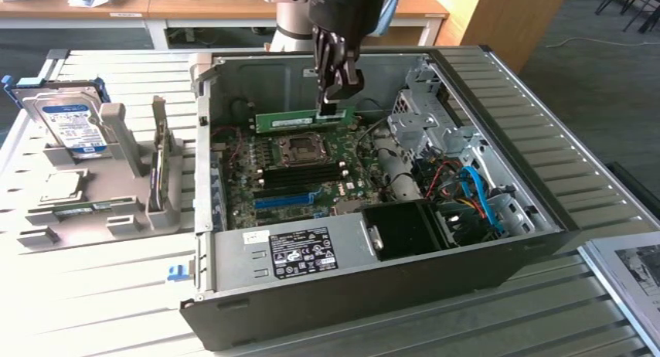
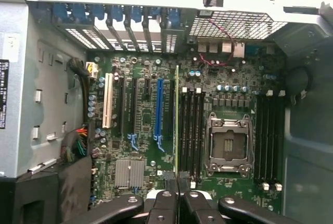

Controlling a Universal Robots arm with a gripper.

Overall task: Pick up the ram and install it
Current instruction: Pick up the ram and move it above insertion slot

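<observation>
Tower case (image 1: 361, 303) lies open on its side on the slatted worktop (image 1: 103, 295), so the motherboard (image 1: 341, 188) faces up for top-down access. Grey parts fixture (image 1: 93, 218) at the exterior view's left holds the hard drive (image 1: 67, 121) upright. Claw (image 1: 332, 110) is clamped on the ram (image 1: 294, 122) by its upper edge, stick level above the board. Wrist view: ram edge-on, parallel to the black memory slots (image 2: 191, 130) beside the CPU socket (image 2: 228, 145). Looks like alignment, not seated.
</observation>
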